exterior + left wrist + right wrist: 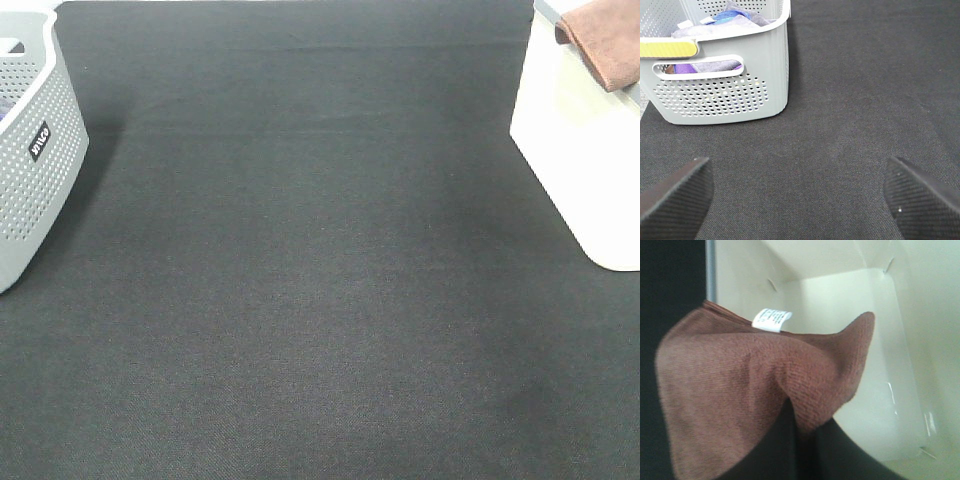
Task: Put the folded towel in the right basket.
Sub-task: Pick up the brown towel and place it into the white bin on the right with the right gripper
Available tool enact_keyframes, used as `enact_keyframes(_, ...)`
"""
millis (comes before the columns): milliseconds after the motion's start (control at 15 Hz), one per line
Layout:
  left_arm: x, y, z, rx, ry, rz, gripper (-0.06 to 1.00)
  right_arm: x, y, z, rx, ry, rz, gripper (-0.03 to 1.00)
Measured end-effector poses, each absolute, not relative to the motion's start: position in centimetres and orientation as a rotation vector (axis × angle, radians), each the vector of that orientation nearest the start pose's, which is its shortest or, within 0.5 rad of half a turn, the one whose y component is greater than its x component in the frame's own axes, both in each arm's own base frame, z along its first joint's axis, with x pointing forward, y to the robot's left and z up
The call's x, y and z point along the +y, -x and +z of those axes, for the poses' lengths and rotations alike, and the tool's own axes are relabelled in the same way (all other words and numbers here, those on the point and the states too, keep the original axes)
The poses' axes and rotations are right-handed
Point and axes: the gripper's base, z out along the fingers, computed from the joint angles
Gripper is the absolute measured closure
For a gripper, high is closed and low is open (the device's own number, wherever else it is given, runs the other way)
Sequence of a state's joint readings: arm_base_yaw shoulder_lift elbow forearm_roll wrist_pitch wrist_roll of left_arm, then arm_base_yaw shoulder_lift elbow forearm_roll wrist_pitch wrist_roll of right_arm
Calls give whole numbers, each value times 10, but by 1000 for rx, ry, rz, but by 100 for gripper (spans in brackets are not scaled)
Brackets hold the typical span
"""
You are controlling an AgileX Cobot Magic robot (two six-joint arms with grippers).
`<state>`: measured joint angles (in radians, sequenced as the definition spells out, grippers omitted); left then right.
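The folded towel point(606, 45), rust-brown terry, hangs at the rim of the right basket point(578, 150) at the far right edge of the exterior view. In the right wrist view my right gripper point(802, 427) is shut on the towel point(735, 385), whose white tag point(771, 319) faces up. The towel lies partly over the basket's edge, with the white basket interior point(840, 305) behind and below it. My left gripper point(800, 200) is open and empty, low over the dark mat, its fingertips point(675, 195) wide apart. Neither gripper shows in the exterior view.
A grey perforated basket point(35, 150) with a black label stands at the left edge. In the left wrist view it point(725, 95) holds purple and blue cloths. A black mat point(300, 280) covers the table between the baskets.
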<state>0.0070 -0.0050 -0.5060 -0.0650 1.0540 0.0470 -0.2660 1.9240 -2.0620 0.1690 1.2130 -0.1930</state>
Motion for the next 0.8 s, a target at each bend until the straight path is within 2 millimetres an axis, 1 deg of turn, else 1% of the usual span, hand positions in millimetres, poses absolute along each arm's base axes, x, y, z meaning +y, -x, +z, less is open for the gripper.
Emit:
enact_keyframes(133, -5, 6, 280, 2025, -44, -43, 7, -104, -425, 352, 2598, -110, 12, 96)
enact_keyframes(200, -5, 6, 280, 2025, -44, -43, 7, -111, -434, 329, 2658, -140, -33, 94)
enact_keyframes(267, -5, 6, 280, 2025, -44, -43, 7, -111, -434, 329, 2658, -140, -33, 94)
enact_keyframes(333, -5, 6, 280, 2025, -44, -43, 7, -115, -440, 315, 2692, -159, -57, 91)
enact_keyframes(400, -5, 6, 280, 2025, -44, -43, 7, -116, -443, 305, 2714, -177, -53, 87)
enact_keyframes(467, -5, 6, 280, 2025, -44, -43, 7, -117, -445, 299, 2727, -195, -43, 79)
enact_keyframes(533, -5, 6, 280, 2025, -44, -43, 7, -117, -446, 296, 2732, -216, -37, 64)
enact_keyframes(600, -5, 6, 280, 2025, -44, -43, 7, -117, -446, 297, 2726, -253, -30, 41)
enact_keyframes(667, -5, 6, 280, 2025, -44, -43, 7, -117, -445, 301, 2717, -259, -32, 29)
enact_keyframes(733, -5, 6, 280, 2025, -44, -43, 7, -116, -442, 308, 2704, -263, -34, 22)
enact_keyframes(800, -5, 6, 280, 2025, -44, -43, 7, -115, -438, 318, 2681, -266, -36, 19)
